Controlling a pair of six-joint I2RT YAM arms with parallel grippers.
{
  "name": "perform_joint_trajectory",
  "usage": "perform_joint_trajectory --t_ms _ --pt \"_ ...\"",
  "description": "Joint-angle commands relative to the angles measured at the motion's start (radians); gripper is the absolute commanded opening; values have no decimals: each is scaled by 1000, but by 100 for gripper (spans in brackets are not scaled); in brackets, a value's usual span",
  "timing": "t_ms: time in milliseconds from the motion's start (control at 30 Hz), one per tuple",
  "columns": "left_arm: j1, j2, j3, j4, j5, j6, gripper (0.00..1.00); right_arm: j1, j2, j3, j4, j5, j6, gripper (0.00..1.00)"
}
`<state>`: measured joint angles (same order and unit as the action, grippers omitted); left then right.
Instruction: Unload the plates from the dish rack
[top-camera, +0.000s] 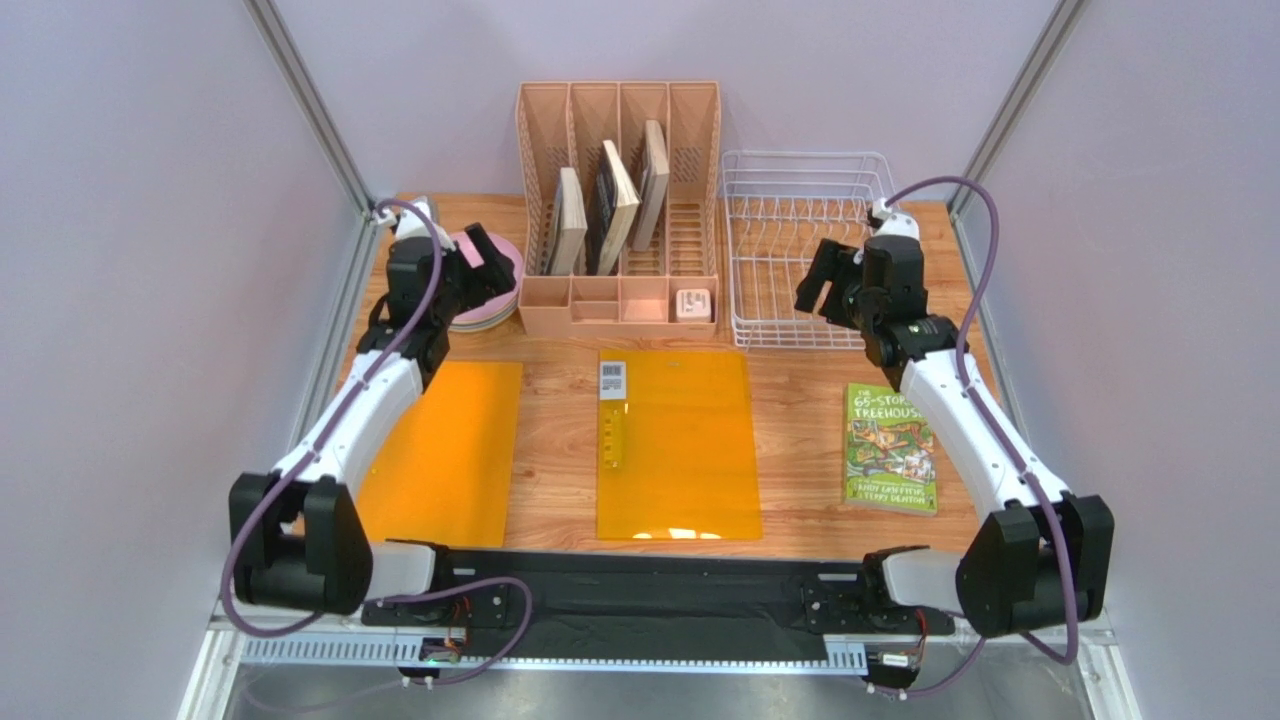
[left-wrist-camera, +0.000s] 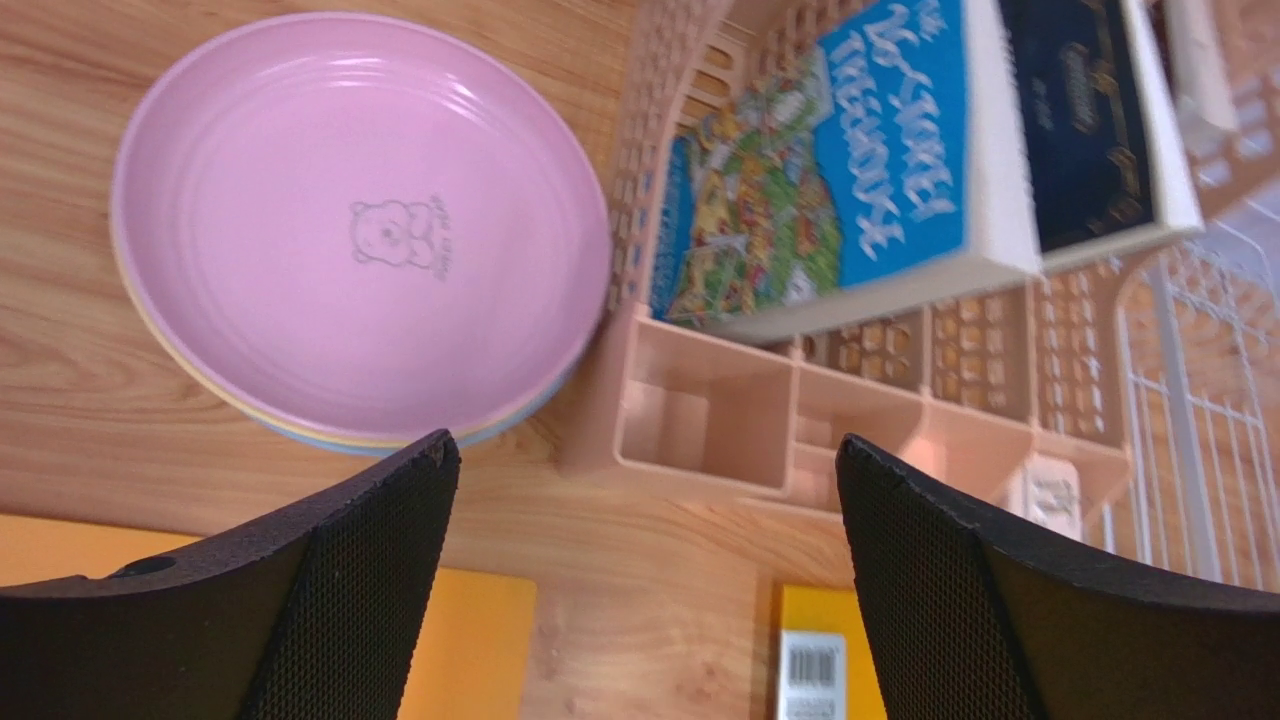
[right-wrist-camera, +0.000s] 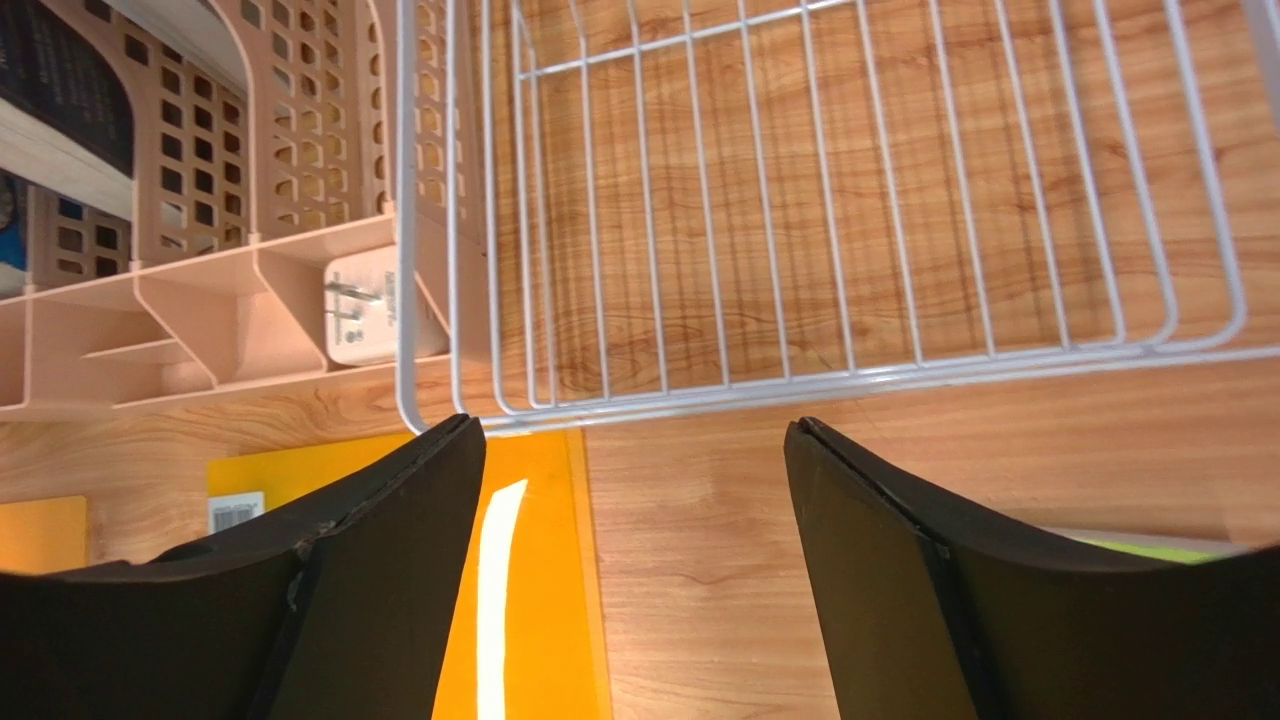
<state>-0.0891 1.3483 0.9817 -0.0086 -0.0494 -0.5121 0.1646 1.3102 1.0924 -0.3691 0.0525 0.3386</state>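
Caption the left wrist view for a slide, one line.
Open left hand hovers over the stacked plates, pink on top, beside the book organizer.

The plates (left-wrist-camera: 361, 225) lie stacked flat at the far left of the tabletop (left-wrist-camera: 75, 450). The pink one is on top, face up, with a small bear printed at its centre; yellow and blue rims show beneath it. The white wire rack (top-camera: 796, 333) sits upright at the far right.
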Motion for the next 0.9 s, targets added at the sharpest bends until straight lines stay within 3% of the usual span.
perform_joint_trajectory --t_ms 0,167,333,533,867 --pt "-70 -161 -89 -22 31 64 100 1 -106 -104 127 113 -26 79" --pt "-191 -359 -199 -1 -55 226 100 12 -195 -229 168 211 -52 79" --pt "-230 -439 -222 4 -90 265 100 21 -301 -298 168 254 -92 79" --pt "-248 -485 -143 -20 -52 307 100 26 -397 -266 136 227 -81 80" --pt "-248 -514 -109 -25 -98 363 100 24 -367 -178 134 225 -159 80"
